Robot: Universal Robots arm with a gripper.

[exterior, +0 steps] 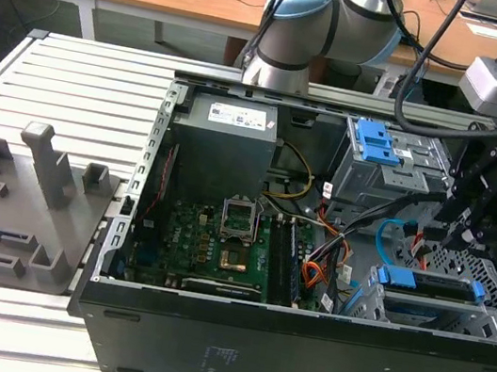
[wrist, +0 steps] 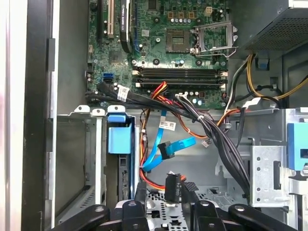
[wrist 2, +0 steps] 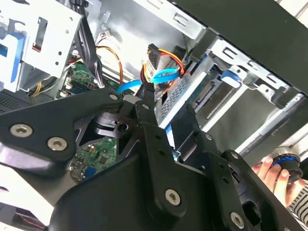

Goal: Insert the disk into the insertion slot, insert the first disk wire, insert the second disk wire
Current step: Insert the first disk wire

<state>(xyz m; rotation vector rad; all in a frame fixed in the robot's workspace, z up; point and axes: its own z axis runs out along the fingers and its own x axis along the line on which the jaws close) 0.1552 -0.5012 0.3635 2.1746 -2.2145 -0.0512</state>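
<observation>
While the computer case [exterior: 278,349] is lying open on the slotted bench [exterior: 75,81], the disk [exterior: 432,285] in its blue carrier is sitting inside the insertion slot [exterior: 441,319] at the lower right of the exterior view. Over that slot the gripper [wrist: 163,190] is hovering, its fingers [wrist: 140,191] spread either side of a black connector [wrist: 173,184] on red and orange wires; a blue cable [wrist: 175,147] is curling just beside it.

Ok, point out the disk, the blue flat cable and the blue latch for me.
disk [exterior: 397,278], exterior view, blue carrier end.
blue flat cable [wrist: 183,144], first wrist view, stretch beside its plug.
blue latch [exterior: 375,142], exterior view, its centre.
</observation>
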